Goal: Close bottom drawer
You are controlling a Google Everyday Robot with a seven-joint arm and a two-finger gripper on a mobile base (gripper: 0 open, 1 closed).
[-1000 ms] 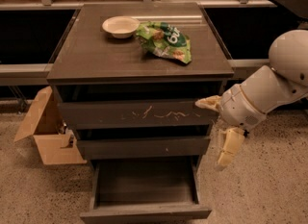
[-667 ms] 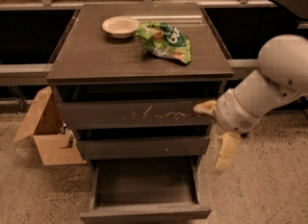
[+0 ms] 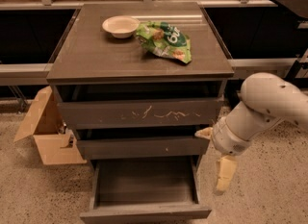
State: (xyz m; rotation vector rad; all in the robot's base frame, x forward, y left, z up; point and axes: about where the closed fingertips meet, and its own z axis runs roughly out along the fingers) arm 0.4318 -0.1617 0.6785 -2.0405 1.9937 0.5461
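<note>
The bottom drawer stands pulled far out at 6 o'clock. The hand hangs at 4 o'clock, just beside the drawer's right wall, fingers spread open, holding nothing. It should, I judge, swing round before the plain front, meet it mid-width, and push straight toward 12 o'clock so the box does not skew.

Cream gripper beside dark grey-brown bottom drawer (white scratches on top drawer), green bag, off-white bowl.
</note>
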